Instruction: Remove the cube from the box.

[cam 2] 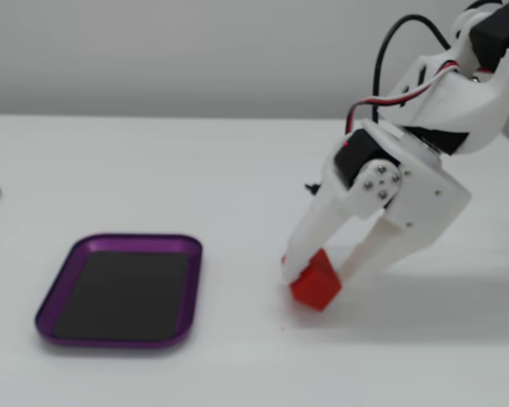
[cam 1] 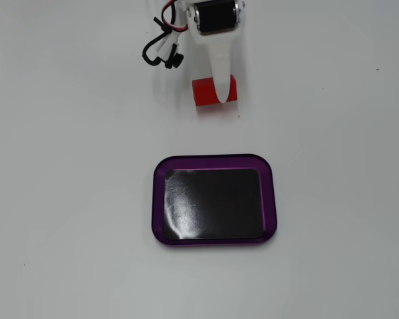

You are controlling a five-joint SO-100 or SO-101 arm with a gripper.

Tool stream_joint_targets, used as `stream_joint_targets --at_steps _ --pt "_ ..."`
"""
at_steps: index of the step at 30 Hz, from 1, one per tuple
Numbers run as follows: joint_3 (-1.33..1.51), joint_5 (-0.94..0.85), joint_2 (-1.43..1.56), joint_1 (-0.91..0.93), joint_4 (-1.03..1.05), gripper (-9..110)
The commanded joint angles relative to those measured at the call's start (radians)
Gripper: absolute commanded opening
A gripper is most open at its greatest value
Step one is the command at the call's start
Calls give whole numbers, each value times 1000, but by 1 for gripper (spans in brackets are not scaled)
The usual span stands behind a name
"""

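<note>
A white robot arm reaches down to a white counter (cam 1: pixel 66 199), its fingers (cam 2: pixel 316 275) closed around the red cube (cam 2: pixel 316 287). In the overhead fixed view the cube (cam 1: pixel 205 92) sits in the upper middle of the frame, partly hidden by a white finger, well apart from the box (cam 1: pixel 214 161), which lies empty in the lower middle. In the side fixed view the cube is at lower centre right, looking tilted with one corner near or on the counter, while the box (cam 2: pixel 59 292) is at lower left. The cube is already out of the box, so the step in hand appears to be setting it down. To do that well, lower until the cube rests flat, then spread the fingers slowly and lift straight up without nudging it.
</note>
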Motion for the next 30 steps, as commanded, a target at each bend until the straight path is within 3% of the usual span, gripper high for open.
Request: stream_joint_targets --at_steps 1,22,30 --pt "2 -6 32 -2 -21 4" --pt "-11 -6 43 5 -5 15" --pt "-155 -6 130 161 84 15"
